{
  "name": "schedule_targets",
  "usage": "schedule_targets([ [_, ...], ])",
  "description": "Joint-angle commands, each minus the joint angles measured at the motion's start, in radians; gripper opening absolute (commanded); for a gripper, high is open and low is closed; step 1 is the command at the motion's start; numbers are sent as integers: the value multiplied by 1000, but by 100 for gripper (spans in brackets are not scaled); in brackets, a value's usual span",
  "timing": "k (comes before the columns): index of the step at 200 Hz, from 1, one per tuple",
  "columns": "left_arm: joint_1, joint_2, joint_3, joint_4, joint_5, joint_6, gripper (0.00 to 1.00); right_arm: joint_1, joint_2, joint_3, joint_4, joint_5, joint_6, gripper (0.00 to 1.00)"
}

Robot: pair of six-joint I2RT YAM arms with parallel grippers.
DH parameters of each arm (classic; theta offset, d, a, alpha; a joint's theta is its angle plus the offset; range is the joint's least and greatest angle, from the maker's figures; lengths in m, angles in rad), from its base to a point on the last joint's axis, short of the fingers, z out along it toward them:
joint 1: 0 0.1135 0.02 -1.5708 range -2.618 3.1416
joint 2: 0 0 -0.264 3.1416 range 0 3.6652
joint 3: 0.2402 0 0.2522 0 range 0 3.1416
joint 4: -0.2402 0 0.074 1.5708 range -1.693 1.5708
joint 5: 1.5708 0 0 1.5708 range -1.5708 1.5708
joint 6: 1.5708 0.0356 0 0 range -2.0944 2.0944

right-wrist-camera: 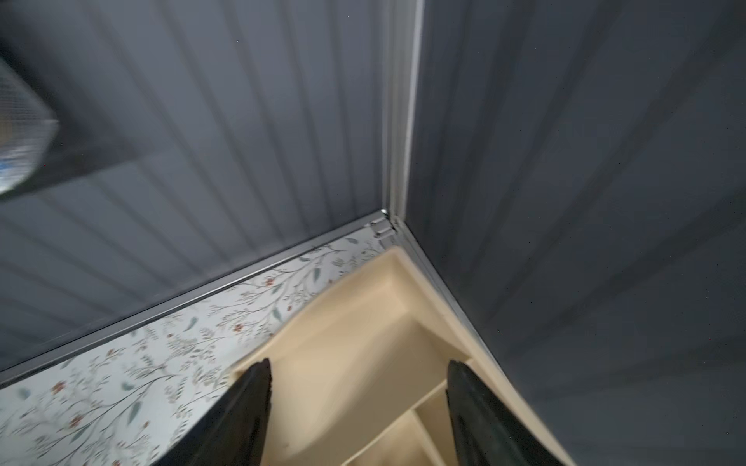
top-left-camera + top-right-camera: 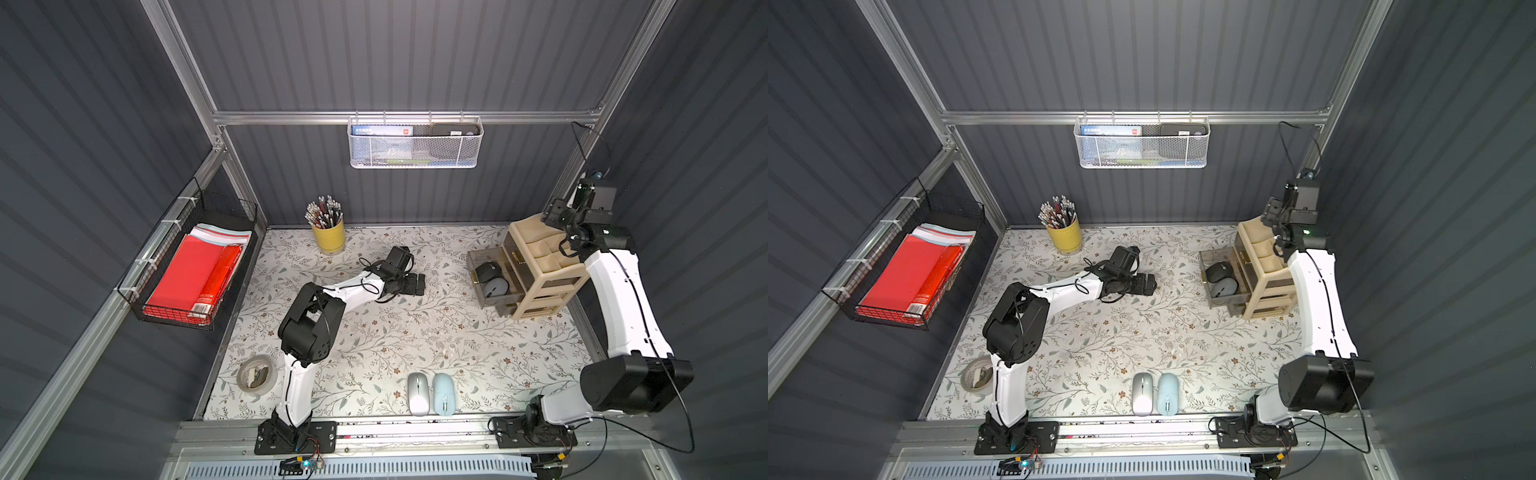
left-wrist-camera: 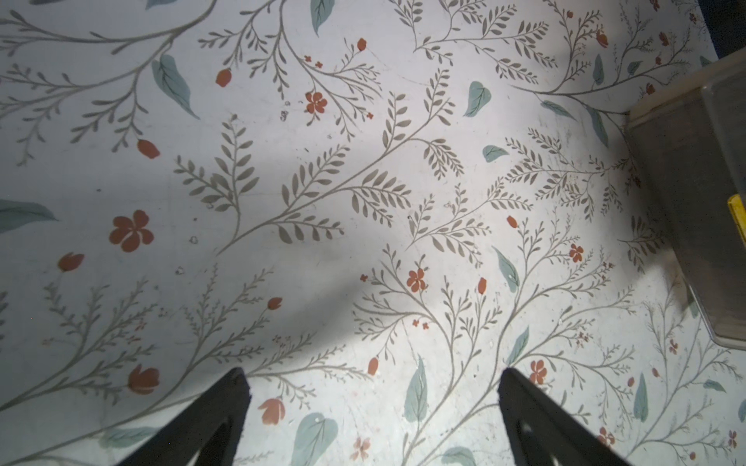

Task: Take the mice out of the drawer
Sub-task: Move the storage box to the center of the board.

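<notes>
My right gripper [image 1: 359,367] hangs empty, fingers apart, over the beige drawer unit [image 2: 540,266]. My left gripper [image 3: 373,375], spread wide, faces the table [image 2: 415,332]. The open drawer [image 2: 494,300] holds a black mouse [image 2: 487,270] and a grey mouse [image 2: 497,286]. The silver mouse [image 2: 418,393] and pale blue mouse [image 2: 444,393] lie side by side up front.

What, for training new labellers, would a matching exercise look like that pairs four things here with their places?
Things:
1. silver-white oval mouse
2. black oval mouse
3. yellow cup of pencils
4. pale roll of tape

Places:
A. in the open smoky drawer
B. by the back wall
C. beside the pale blue oval mouse
D. beside the left arm

Pairs: 1-C, 2-A, 3-B, 4-D.
</notes>
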Motion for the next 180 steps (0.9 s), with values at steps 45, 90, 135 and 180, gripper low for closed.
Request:
schedule_targets([
  [45, -1, -34, -38, -6, -24, -3, 99, -201, 33, -127, 10, -226, 41, 73],
  [90, -1, -28, -38, -7, -25, 0, 99, -198, 65, -160, 7, -471, 38, 32],
  [135, -1, 27, -8, 29, 30, -6, 99, -116, 72, -236, 32, -601, 37, 30],
  [180, -1, 31, 5, -23, -15, -7, 99, 47, 135, -224, 8, -630, 46, 32],
])
